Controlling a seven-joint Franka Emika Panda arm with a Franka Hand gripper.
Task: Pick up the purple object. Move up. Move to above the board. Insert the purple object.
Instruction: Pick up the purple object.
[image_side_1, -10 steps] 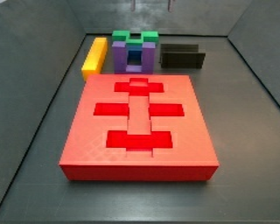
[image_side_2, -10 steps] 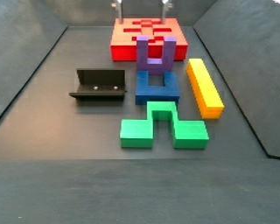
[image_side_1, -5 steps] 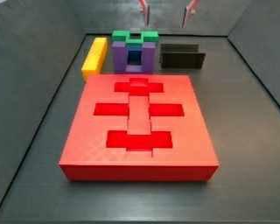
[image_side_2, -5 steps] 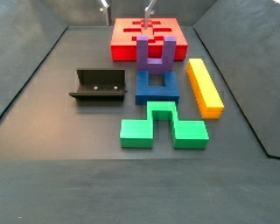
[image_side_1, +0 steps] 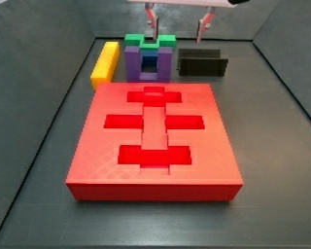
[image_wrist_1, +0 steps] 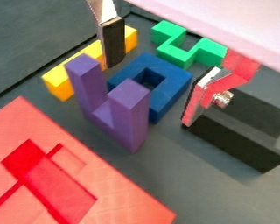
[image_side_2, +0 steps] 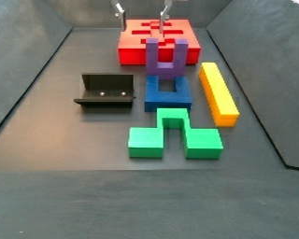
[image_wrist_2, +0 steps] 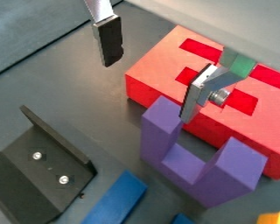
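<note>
- Gripper [image_wrist_1: 160, 66] was seen w/ jaws spread wide, nothing held.
- Chunky matte purple U-shaped block [image_wrist_1: 113, 105] was found below the jaws, prongs up, not touched.
- Large red slab w/ recessed cut-outs [image_wrist_2: 213, 83] lay beside it.

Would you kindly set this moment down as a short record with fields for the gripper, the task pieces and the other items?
gripper: the gripper is above the chunky matte purple U-shaped block; jaws open, nothing between them
purple block: standing upright, prongs up, on the floor between the red board and the blue block, ungrasped
board: large red slab with recessed cut-outs, slots empty
other pieces: blue notched block, green block, long yellow bar
fixture: dark L-shaped bracket, beside the blue block
</note>
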